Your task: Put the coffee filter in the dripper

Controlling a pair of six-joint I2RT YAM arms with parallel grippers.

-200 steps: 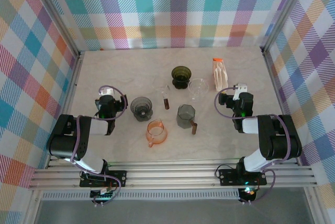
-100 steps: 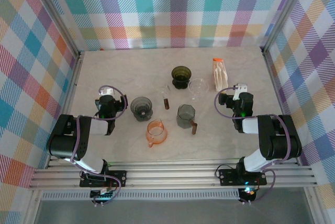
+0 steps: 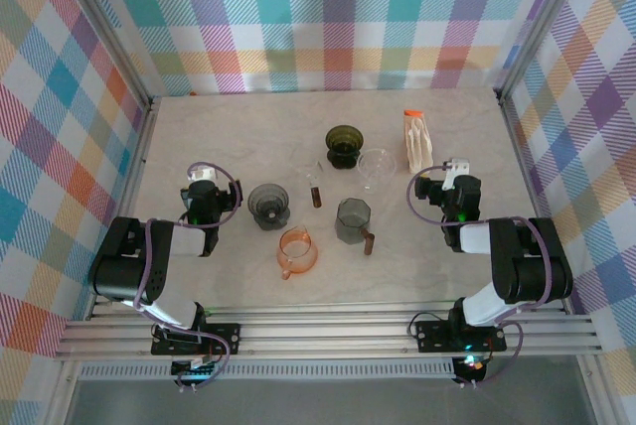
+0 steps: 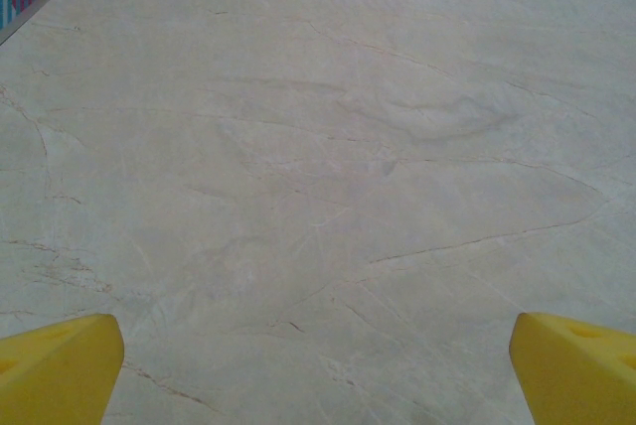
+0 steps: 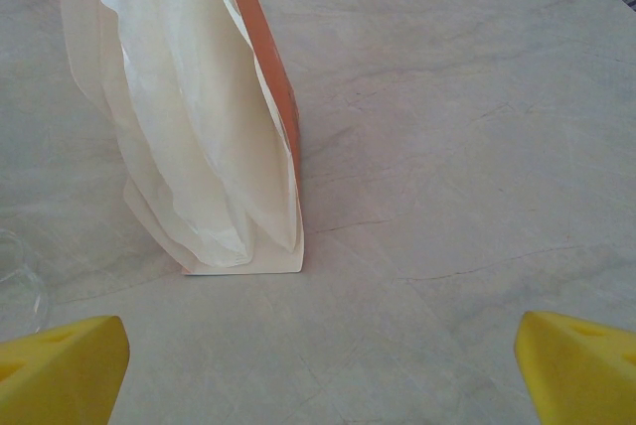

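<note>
White paper coffee filters (image 3: 418,141) stand bunched in an orange-backed holder at the back right of the table; the right wrist view has them (image 5: 189,137) close ahead and to the left. Several dripper-like cups sit mid-table: a dark green one (image 3: 344,145), a clear one (image 3: 376,167), a grey one (image 3: 268,204) and an orange one (image 3: 297,251). My right gripper (image 3: 454,173) (image 5: 320,370) rests open just in front of the filters, nothing between its yellow fingertips (image 5: 60,365). My left gripper (image 3: 202,181) (image 4: 318,375) is open over bare table, left of the grey cup.
A grey-green mug (image 3: 353,219) with a brown handle stands at the centre, with a small brown-tipped object (image 3: 316,193) behind it. The clear cup's rim (image 5: 15,281) shows at the left edge of the right wrist view. Plaid walls enclose the table (image 3: 238,137) on three sides.
</note>
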